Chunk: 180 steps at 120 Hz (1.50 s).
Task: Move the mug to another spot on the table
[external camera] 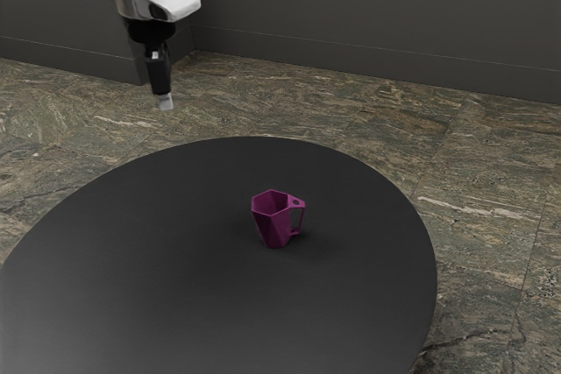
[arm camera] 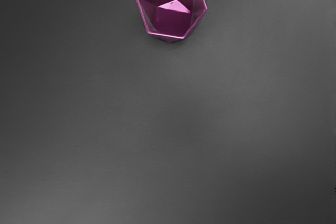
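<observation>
A round matte-black tabletop (external camera: 131,286) is set on a mottled stone-tile floor (external camera: 491,172), before a dark wall (external camera: 351,6). The faceted magenta mug (external camera: 279,216) stands upright near the frame's centre. At upper left the gripper (external camera: 164,101) is seen, seemingly edge-on; its opening cannot be told.

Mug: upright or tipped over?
Upright: the mug stands on its base on the table, rim up; the wrist view looks into its empty inside.

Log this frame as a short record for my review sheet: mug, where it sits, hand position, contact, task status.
mug: purple, faceted, upright, handle toward the exterior view's right
support: round black table, mug near its middle
hand: raised, up and toward the exterior view's left of the mug
contact: none, hand well apart from mug
task status: mug not yet grasped
</observation>
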Motion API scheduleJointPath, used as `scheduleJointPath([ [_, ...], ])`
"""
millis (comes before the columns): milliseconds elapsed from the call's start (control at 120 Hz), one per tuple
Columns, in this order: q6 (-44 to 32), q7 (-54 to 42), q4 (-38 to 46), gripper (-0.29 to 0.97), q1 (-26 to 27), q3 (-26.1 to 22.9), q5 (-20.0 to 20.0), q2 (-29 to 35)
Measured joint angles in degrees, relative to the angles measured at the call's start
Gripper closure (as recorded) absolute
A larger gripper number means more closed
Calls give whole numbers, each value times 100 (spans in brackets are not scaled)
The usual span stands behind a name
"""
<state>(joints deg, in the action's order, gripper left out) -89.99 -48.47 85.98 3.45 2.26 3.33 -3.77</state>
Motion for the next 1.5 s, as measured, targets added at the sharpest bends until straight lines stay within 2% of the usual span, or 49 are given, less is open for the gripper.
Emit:
scheduleJointPath([
  [375,-1,-15,2,0,89,-89,8,-181],
  [500,-3,-81,-426,0,378,-230,22,-714],
  [692,-7,-132,-575,0,643,-282,-37,-1181],
  [800,-15,-138,-961,0,898,-320,-19,-1713],
  [942,-143,-133,-1048,0,901,-283,-42,-2164],
  [1167,-362,-72,-1714,0,902,-214,-36,-2977],
  [1500,-1025,228,-1800,0,1043,-235,-36,-3773],
])
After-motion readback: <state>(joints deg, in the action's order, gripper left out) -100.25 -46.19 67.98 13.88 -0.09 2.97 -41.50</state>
